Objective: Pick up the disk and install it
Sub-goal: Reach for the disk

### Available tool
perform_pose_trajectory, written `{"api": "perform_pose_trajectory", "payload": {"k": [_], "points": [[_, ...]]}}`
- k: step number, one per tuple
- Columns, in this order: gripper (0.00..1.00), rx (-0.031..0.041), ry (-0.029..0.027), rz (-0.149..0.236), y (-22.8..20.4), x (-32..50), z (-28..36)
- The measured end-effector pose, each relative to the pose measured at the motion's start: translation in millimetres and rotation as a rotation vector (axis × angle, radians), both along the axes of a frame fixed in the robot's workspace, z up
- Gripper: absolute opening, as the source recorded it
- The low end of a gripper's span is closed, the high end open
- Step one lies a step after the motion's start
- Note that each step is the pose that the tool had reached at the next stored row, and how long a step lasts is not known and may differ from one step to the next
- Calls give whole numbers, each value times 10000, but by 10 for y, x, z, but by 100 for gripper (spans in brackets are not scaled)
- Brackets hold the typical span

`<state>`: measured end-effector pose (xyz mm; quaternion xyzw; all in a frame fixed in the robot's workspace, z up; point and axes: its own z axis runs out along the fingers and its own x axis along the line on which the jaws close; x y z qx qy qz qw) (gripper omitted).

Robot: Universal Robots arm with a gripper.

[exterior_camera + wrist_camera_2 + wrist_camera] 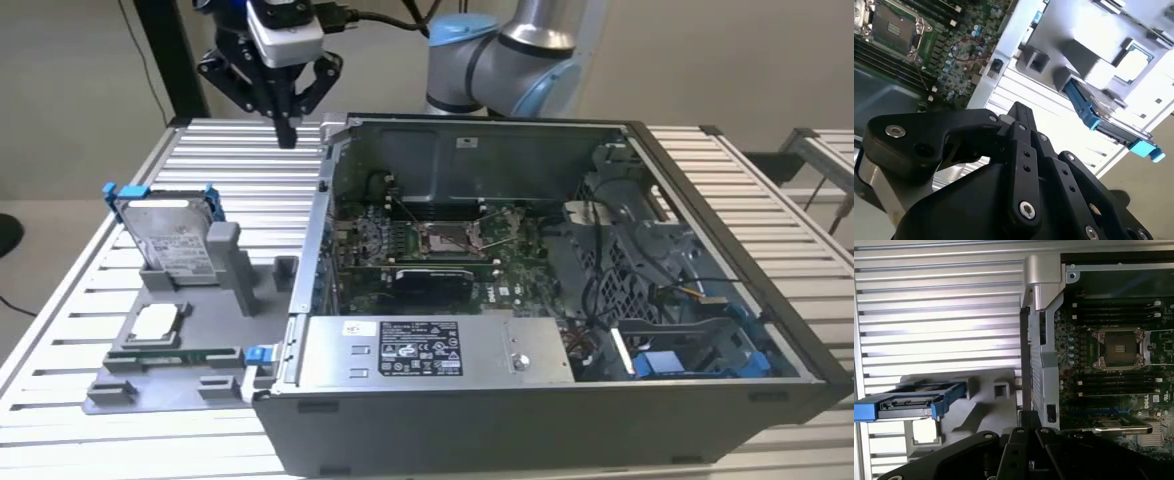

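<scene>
Gripper [284, 135] is hanging above the slatted table [240, 165], just outside the rear corner of the open computer case [534, 420] on the exterior view's left. Its fingers are pressing together to a narrow point and are carrying nothing; both wrist views [1020, 110] [1029, 417] are showing the same closed tips.

The case wall is standing directly beside the gripper, with the motherboard [447, 238] lying inside it. A grey box with a sticker [414, 350] is occupying the case's near edge.

Well apart from the gripper, a grey holder [200, 375] is resting on the table beside the case. A tall post [224, 260] of that holder is rising between the case and the disk [167, 240]. A small square chip [156, 322] is lying flat on the holder below.

The disk is standing on end in the holder, long axis roughly upright, leaning slightly back, its label face turning toward the exterior camera, blue bracket across its top. The first wrist view is showing it edge-on [909, 402].
</scene>
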<state>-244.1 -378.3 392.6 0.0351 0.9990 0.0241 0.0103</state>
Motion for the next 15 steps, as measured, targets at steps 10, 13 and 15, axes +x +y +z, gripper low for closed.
{"api": "perform_pose_trajectory", "payload": {"k": [10, 13, 15], "points": [[0, 0, 0, 7, -50, -276, -2], [0, 1, -1, 19, -51, -350, -4], [0, 0, 0, 45, -51, -399, -5]]}}
